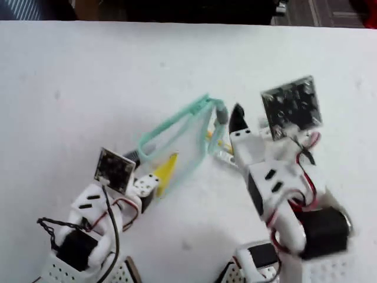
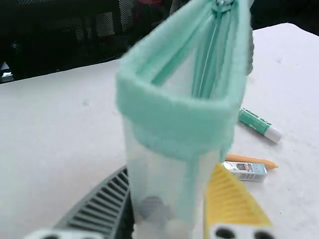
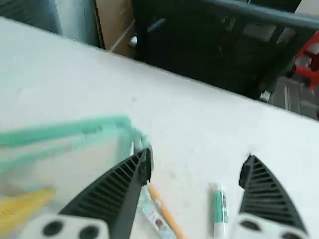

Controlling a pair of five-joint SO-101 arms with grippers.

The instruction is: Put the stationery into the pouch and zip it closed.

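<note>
Left gripper (image 1: 153, 160) is clamping the floppy clear mint-trimmed pouch (image 1: 177, 138). Right gripper (image 3: 197, 158), jaws gaping, is hovering beside it over a light, rollable green-and-white glue stick (image 3: 218, 209), best pinched mid-barrel.

pouch (image 2: 177, 117): clear, mint-edged, unzipped | green glue stick (image 2: 259, 124), orange pencil (image 2: 249, 161), eraser (image 2: 244, 170): lying beside it

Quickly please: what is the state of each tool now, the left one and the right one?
Left tool: closed, holding the pouch.
Right tool: open, holding nothing.
</note>
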